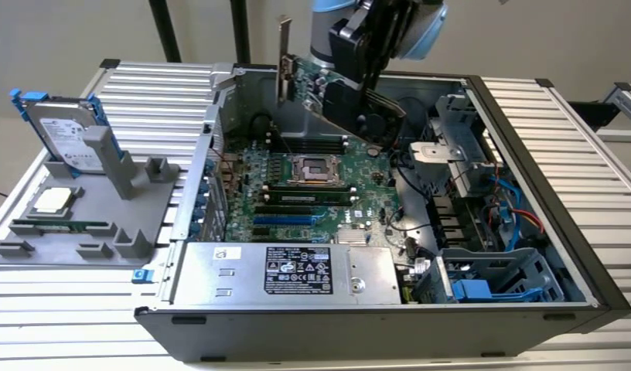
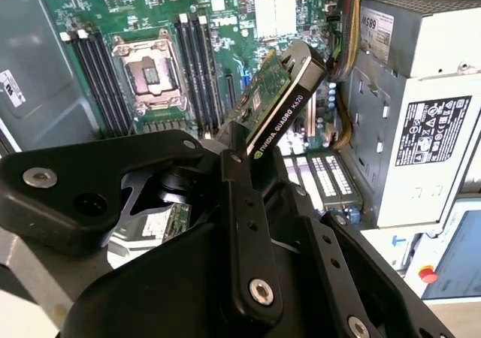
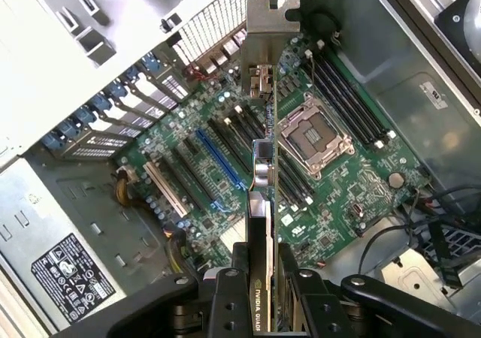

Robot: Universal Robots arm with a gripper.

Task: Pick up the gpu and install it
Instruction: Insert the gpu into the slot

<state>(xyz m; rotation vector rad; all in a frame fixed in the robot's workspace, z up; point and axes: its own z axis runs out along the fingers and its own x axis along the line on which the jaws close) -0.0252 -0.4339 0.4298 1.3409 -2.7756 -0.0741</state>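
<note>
Black two-fingered gripper (image 1: 371, 77) on a blue-grey arm, reaching down over the open dark-grey metal computer case (image 1: 346, 340). Jaws drawn narrow and clamped on the gpu (image 1: 313, 83), a flat green circuit-board card with a black fan cooler on one face and a silver metal bracket at one end. In the first wrist view, gripper (image 3: 261, 282) seen closed on the card's cooler end, one black finger (image 3: 228, 300) pressed to each face, with the gpu (image 3: 261, 165) edge-on and its bracket at the end away from the fingers. In the second wrist view, gripper (image 2: 252, 169) and gpu (image 2: 282, 101) seen from the other end, black cooler edge up.

Gpu held in the air within the case's open top, tilted, bracket end high and near the case's far wall, cooler end lower. Not seated in any slot.

Inside the case: green motherboard (image 1: 295, 182) lying flat on the case floor, silver square processor socket (image 3: 312, 131) at its middle, long blue expansion slot (image 3: 218, 158) among black ones, silver power-supply box (image 1: 284, 270) against the case's near wall.

Outside the case, at the exterior view's left: grey plastic holder (image 1: 58, 259) just beside the case wall, with a silver hard drive in a blue frame (image 1: 66, 135) standing upright in it and a thin green memory stick (image 1: 63, 227) lying flat. Case and holder both resting on a white slatted table (image 1: 574, 116).
</note>
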